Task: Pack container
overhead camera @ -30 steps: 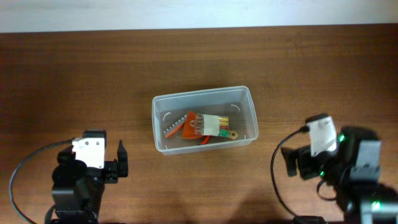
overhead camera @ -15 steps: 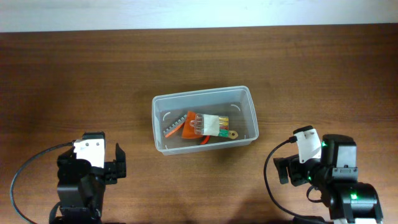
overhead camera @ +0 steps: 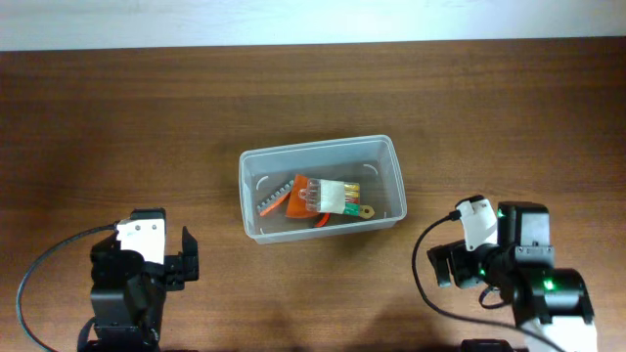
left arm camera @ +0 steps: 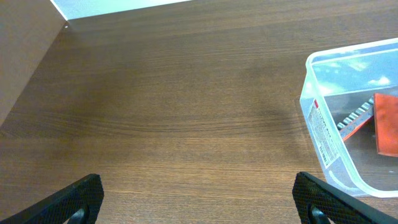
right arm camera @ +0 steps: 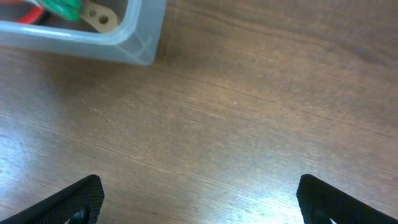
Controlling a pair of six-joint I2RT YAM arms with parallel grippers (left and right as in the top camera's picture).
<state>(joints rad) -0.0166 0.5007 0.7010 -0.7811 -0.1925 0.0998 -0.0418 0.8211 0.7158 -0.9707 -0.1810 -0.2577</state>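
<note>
Tools (overhead camera: 318, 198) lie in the container (overhead camera: 318, 147), the left gripper (overhead camera: 192, 253) and right gripper (overhead camera: 442, 266) hang near, jaws apart, empty; packing looks done, only parking remains.

Table (overhead camera: 147, 117): mid-brown wood with fine straight grain throughout.

Container (overhead camera: 256, 161): colourless clear plastic, the rim reading frosty white. One wall carries a white label (left arm camera: 323, 130) with red print.

Contents:
- Orange piece (overhead camera: 296, 200) near the centre.
- Grey toothed strip (overhead camera: 274, 194) at its 9 o'clock.
- Clear packet (overhead camera: 337, 196) at its 3 o'clock, showing white, yellow, red and green.
- Tan tag (overhead camera: 365, 209) at the packet's 4 o'clock.

Left end effector (left arm camera: 199, 205) and right end effector (right arm camera: 199, 199): black fingers.

Left white block (overhead camera: 137, 233) and right white block (overhead camera: 477, 223): plain white, on black arms.

Green light (overhead camera: 548, 286): lit on the right arm.
</note>
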